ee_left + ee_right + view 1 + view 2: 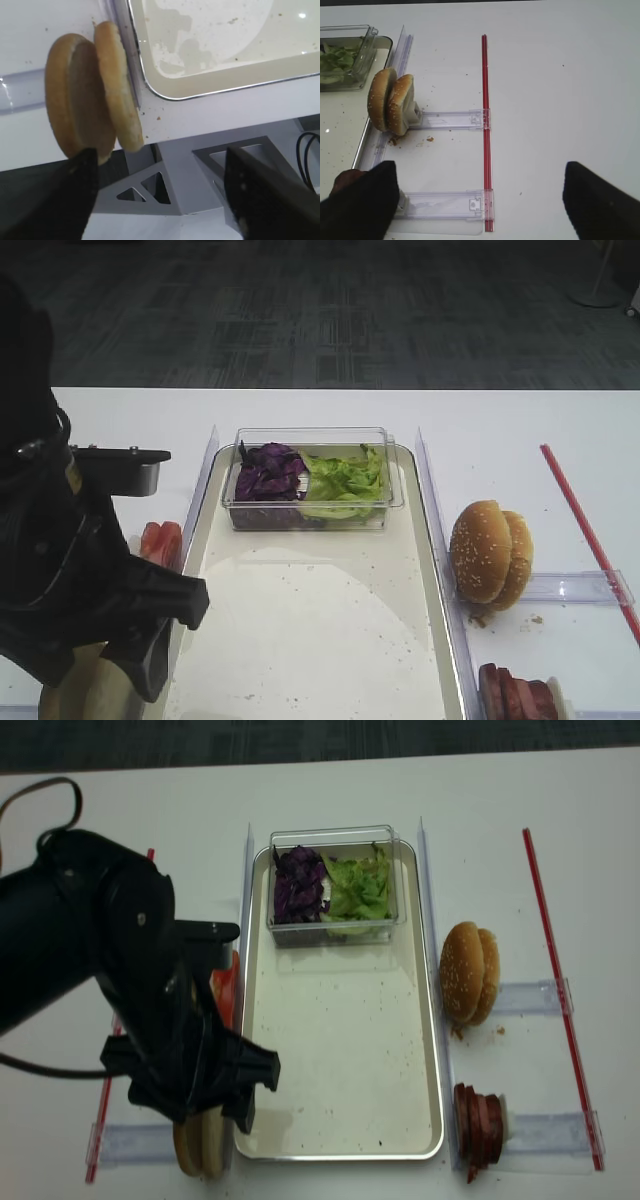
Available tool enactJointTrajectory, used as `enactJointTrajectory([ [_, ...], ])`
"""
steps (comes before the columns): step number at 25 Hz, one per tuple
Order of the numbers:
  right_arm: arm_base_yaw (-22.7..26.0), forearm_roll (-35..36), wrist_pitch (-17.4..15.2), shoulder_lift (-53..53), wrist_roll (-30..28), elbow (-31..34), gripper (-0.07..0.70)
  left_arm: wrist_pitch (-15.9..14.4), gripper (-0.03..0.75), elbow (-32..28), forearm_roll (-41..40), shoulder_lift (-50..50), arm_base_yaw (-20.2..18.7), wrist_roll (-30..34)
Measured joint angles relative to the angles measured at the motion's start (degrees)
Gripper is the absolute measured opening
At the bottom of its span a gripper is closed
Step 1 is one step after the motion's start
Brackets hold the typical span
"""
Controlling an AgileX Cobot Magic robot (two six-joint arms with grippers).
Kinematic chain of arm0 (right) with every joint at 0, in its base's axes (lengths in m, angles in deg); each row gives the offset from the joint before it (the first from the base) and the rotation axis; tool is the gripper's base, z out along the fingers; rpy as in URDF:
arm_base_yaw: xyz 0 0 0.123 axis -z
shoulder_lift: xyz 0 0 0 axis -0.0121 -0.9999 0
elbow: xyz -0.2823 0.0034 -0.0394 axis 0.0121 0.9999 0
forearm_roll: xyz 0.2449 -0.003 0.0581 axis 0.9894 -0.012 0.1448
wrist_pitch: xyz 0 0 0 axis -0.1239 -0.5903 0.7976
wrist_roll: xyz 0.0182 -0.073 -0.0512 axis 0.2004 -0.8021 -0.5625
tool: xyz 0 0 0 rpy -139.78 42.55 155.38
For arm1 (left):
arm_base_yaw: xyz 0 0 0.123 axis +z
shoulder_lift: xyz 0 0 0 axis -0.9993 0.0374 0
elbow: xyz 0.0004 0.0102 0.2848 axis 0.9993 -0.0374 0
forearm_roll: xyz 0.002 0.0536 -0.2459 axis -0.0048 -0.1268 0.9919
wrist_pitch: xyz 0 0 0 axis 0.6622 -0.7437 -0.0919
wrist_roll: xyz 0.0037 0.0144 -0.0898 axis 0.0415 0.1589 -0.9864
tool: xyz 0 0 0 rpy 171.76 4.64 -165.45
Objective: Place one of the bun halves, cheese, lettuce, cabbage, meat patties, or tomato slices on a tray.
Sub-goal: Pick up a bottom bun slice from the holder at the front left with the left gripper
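Observation:
Two plain tan bun halves (92,92) stand on edge just left of the tray (225,55), near its front corner. My left gripper (160,197) hangs open beside them; its left finger (55,200) overlaps the lower rim of the outer bun half, and nothing sits between the fingers. A clear tub at the tray's far end holds purple cabbage (268,472) and green lettuce (345,478). Tomato slices (160,540) stand left of the tray, meat patties (515,695) to its right. My right gripper (480,200) is open over bare table. Cheese is out of view.
Two sesame-seeded bun halves (490,552) stand on edge in a clear holder right of the tray. A red strip (485,125) runs along the right side. Clear plastic rails (245,920) flank the tray. The left arm (110,970) covers the table's left part.

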Motion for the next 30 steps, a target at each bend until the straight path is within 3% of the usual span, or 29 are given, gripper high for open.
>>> enactJointTrajectory([
  [9, 0.0, 0.0, 0.0, 0.0, 0.0, 0.0, 0.676, 0.22, 0.472, 0.13, -1.3, 2.84, 0.0, 1.03],
  [19, 0.0, 0.0, 0.0, 0.0, 0.0, 0.0, 0.676, 4.55, 0.472, 0.27, -1.53, 4.11, 0.0, 1.37],
  [30, 0.0, 0.0, 0.0, 0.0, 0.0, 0.0, 0.676, 5.3, 0.472, 0.27, -1.53, 4.11, 0.0, 1.37],
])
